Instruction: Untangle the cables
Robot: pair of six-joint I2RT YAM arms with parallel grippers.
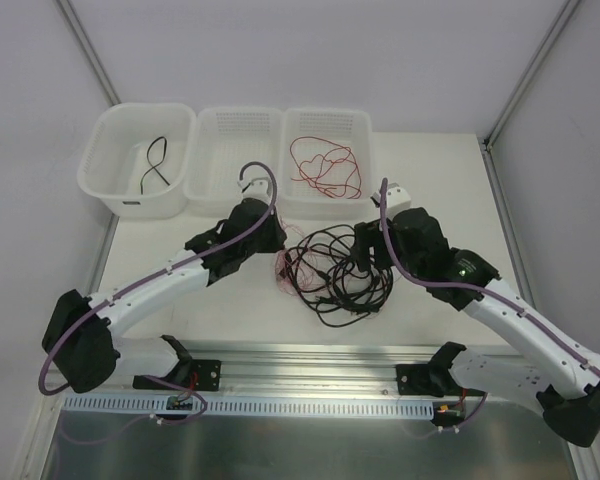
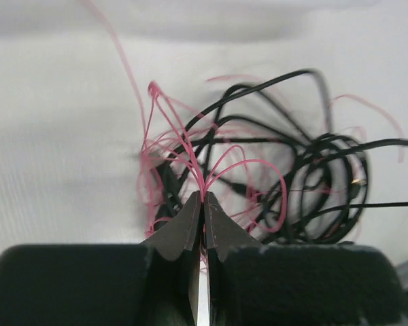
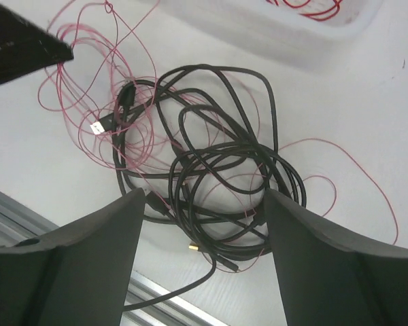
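A tangle of black cables (image 1: 342,272) lies on the white table in front of the bins, with fine pinkish-red wire (image 1: 284,268) looped through its left side. My left gripper (image 1: 278,248) is at the tangle's left edge; in the left wrist view the left gripper (image 2: 204,195) is shut on several strands of the pinkish-red wire (image 2: 180,132), with the black cables (image 2: 330,142) beyond. My right gripper (image 3: 204,197) is open and empty, hovering above the black cables (image 3: 217,151), which sit between its fingers. A silver USB plug (image 3: 98,126) lies among the pinkish-red loops.
Three white bins stand at the back: the left bin (image 1: 110,150) holds a black cable (image 1: 156,165), the middle bin (image 1: 235,125) looks empty, the right bin (image 1: 355,125) holds a red wire (image 1: 325,165). A metal rail (image 1: 310,365) runs along the table's near edge.
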